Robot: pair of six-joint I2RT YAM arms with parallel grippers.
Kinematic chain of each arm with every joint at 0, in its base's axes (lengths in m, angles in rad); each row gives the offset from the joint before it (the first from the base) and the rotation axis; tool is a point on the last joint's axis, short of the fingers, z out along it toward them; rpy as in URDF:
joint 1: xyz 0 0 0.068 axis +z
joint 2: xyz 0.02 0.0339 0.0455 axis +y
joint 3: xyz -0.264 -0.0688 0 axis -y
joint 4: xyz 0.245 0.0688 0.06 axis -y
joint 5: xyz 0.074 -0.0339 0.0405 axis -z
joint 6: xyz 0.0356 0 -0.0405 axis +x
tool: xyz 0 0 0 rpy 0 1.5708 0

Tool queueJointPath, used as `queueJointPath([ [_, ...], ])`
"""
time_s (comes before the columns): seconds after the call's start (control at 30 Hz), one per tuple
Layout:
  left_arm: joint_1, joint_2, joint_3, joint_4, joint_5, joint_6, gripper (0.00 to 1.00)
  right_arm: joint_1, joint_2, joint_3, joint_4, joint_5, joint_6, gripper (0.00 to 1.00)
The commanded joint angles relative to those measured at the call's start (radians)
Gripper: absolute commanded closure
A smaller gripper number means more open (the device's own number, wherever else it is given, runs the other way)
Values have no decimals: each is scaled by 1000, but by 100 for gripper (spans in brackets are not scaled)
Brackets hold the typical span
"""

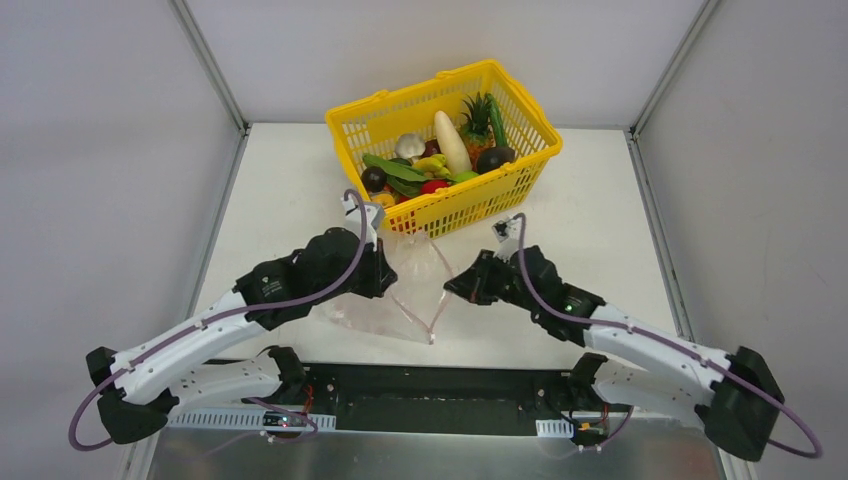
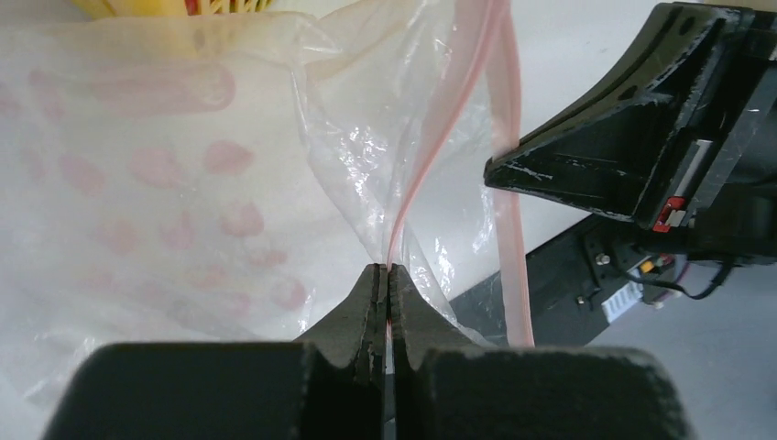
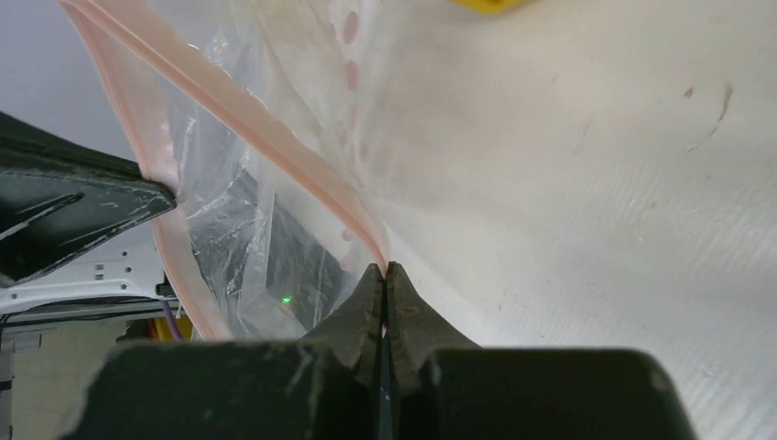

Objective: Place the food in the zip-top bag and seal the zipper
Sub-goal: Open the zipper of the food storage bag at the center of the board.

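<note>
Two grippers are clamped on the zip-top bag [image 1: 405, 300], one at each side of its mouth. In the left wrist view, the fingers of the left gripper [image 2: 385, 275] are pressed together, with the pinkish zipper [image 2: 449, 119] and clear film pinched between the tips. In the right wrist view, the right gripper [image 3: 385, 273] is likewise closed to a narrow seam on the zipper strip, which runs up and to the left from the fingertips. The two strips of the zipper are seen apart from each other, so the mouth is held open between the arms. Pale pink spots are printed on the crinkled film.

In the top view, the bag is located over the white table [image 1: 620, 220], between the two grippers and just on the near side of the yellow lattice basket [image 1: 520, 180]. Whether its lower edge rests on the table cannot be told.

All of the toy food in view is contained in the basket: a white radish [image 1: 451, 142], a pineapple [image 1: 478, 125], a dark avocado [image 1: 495, 157], a red tomato [image 1: 433, 186] and several green pieces piled together.
</note>
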Motion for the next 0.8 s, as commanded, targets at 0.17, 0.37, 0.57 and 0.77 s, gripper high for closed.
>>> queueJointPath([
  [0.17,-17,97,191,-44,85,43,100,-15,-356,102,-478,312,-139,100],
  [0.37,-22,182,334,-107,67,89,100,-15,-450,295,-855,512,-200,100],
  [0.57,-23,252,431,9,192,114,100,-15,-483,473,-902,424,-222,100],
  [0.77,-30,419,622,62,289,139,80,-15,-358,664,-1052,596,-233,100],
])
